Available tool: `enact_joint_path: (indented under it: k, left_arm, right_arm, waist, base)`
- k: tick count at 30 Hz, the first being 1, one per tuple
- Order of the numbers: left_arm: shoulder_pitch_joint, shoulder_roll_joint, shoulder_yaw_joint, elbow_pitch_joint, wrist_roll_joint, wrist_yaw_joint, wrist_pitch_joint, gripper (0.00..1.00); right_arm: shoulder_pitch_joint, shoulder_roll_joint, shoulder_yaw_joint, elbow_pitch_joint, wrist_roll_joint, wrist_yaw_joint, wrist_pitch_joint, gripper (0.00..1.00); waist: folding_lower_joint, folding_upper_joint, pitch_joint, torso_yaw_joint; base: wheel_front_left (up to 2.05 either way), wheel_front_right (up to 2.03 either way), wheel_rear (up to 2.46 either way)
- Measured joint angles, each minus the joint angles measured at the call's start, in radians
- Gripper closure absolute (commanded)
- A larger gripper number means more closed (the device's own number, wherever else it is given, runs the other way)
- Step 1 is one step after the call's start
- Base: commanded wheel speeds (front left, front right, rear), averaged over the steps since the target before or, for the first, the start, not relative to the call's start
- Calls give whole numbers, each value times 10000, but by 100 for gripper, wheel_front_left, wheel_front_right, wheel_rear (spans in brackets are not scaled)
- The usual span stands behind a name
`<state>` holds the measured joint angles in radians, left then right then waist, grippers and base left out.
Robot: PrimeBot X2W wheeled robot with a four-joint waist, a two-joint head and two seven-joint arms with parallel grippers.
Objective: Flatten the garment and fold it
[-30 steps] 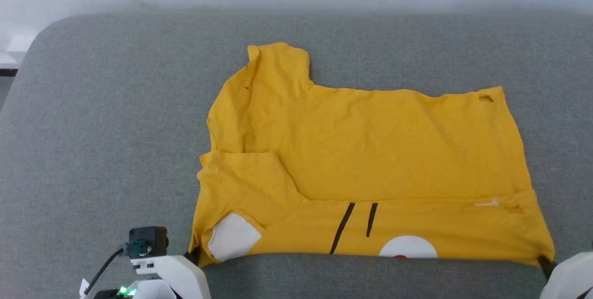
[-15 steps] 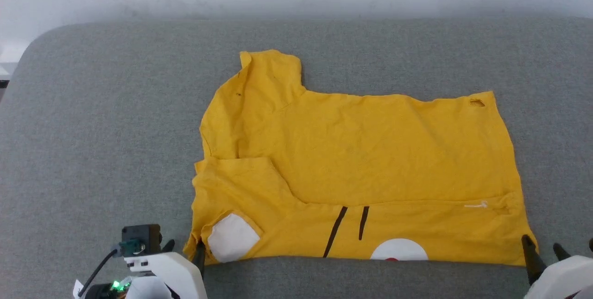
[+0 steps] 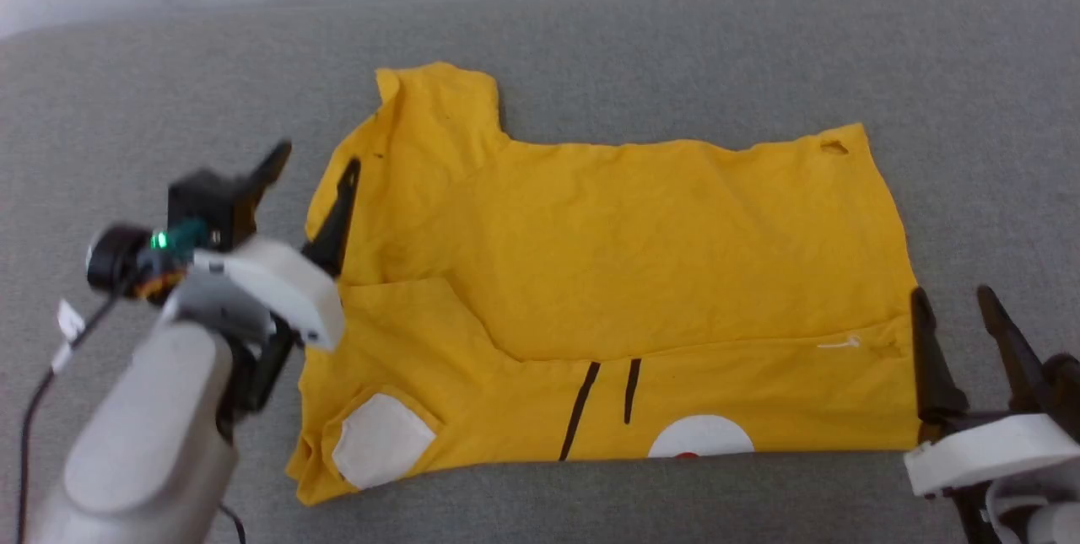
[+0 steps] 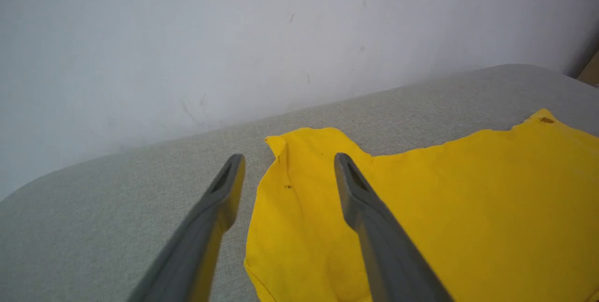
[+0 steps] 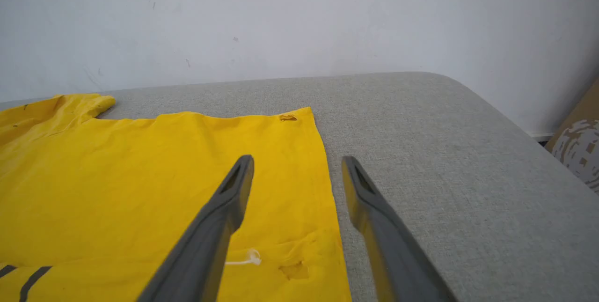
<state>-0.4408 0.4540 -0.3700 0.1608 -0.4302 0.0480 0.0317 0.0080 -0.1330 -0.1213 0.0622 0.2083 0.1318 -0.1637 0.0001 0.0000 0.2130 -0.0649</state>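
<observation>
The garment (image 3: 641, 257) is a bright yellow T-shirt lying on the grey padded table (image 3: 675, 46), its near part folded back so a strip with two black lines and white patches faces up. My left gripper (image 3: 312, 169) hovers open over the shirt's left edge beside the far sleeve (image 4: 304, 152), holding nothing. Straddling the shirt's right edge (image 5: 327, 175), my right gripper (image 3: 952, 299) is also open and empty. A small hole (image 5: 287, 117) marks the far right corner.
A white wall (image 4: 234, 35) runs behind the table's far edge. The table's rounded right corner (image 5: 449, 82) drops off toward a cardboard box (image 5: 578, 145). A cable (image 3: 42, 384) trails from my left wrist.
Both grippers have let go of the shirt's near corners and opened. The left arm has lifted and moved toward the far sleeve; the right rose along the right edge. The camera has shifted.
</observation>
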Motion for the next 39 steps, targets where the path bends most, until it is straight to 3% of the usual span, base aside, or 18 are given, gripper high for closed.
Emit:
enact_joint_path:
  k: [6,13,16,21,25,31,32,33,34,39]
  left_arm:
    - [-2697,136,-253,1574,-13,-1074,869,0]
    - [-5389,148,-403,3388,-334,-1448,2978,0]
    - [-6039,173,-242,4115,-685,-1421,3904,0]
    - [-6561,368,-102,4976,-895,-995,5367,0]
    - [-6573,568,-44,5116,-938,-541,6096,0]
    - [-6572,932,-148,4980,-872,-190,6989,0]
    - [-6572,984,-150,4895,-872,-161,7070,4]
    - [-6575,1028,-146,4792,-874,-159,7154,70]
    - [-6576,1070,-151,4675,-872,-150,7177,100]
    - [-6558,1127,-247,4186,-867,-130,7158,100]
  right_arm:
    - [-666,-247,844,-86,58,0,-201,0]
    - [-1530,-236,1517,-155,217,0,-222,0]
    - [-1837,-178,1814,-155,219,0,-228,0]
    - [-2158,-121,2128,-142,268,0,-242,0]
    - [-2252,-50,2253,-107,309,0,-297,0]
    - [-2334,-46,2330,86,403,0,-303,0]
    - [-2358,-48,2343,111,420,0,-303,0]
    - [-2395,-52,2351,128,447,0,-301,0]
    - [-2456,-63,2360,144,468,0,-290,0]
    - [-3192,-341,2566,232,460,0,67,0]
  waist:
    - [1,0,680,-357]
    - [2,0,1557,-869]
    - [3,0,1894,-1145]
    - [2,0,2387,-1644]
    - [-1,0,2691,-2036]
    - [-1,0,3117,-2413]
    - [-1,0,3172,-2454]
    - [-1,0,3222,-2490]
    - [-1,0,3266,-2518]
    - [-1,0,3411,-2555]
  base:
    - [0,0,0]
    - [0,0,0]
    - [0,0,0]
    - [0,0,0]
    - [0,0,0]
    - [0,0,0]
    - [0,0,0]
    - [0,0,0]
    - [0,0,0]
    - [0,0,0]
